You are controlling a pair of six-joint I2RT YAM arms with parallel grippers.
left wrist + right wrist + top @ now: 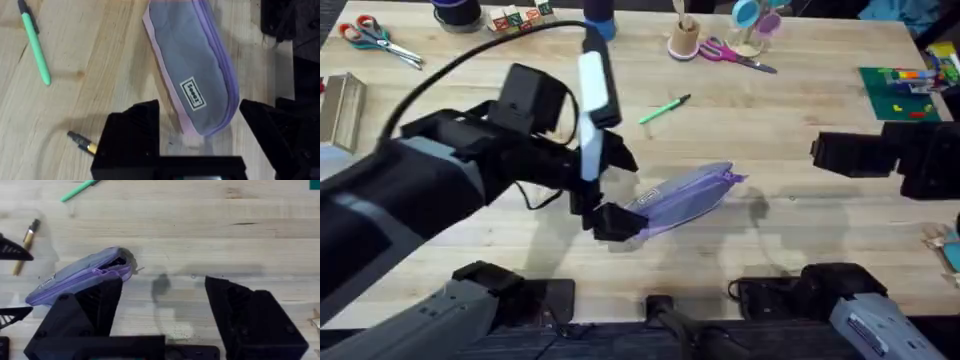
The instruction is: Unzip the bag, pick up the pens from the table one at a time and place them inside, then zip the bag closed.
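Observation:
The lavender bag [688, 193] lies slanted on the table [790, 110], label up [193, 93], with its zipper along one long edge. My left gripper [623, 190] is open, its fingers [134, 131] standing either side of the bag's near end [200, 127] without closing on it. The green pen [665, 108] lies beyond the bag [35, 42]. Beside my left finger, one end of the yellow pen [81, 142] pokes out; the right wrist view shows this pen [25, 246] by the bag [75, 277]. My right gripper [162, 287] hangs open to the bag's right, holding nothing.
Scissors [375, 38] lie at the far left, pink scissors [735, 55] and a wooden cup [685, 40] at the back. A green mat [905, 92] with coloured blocks sits far right. A metal tray [340, 105] is at the left edge.

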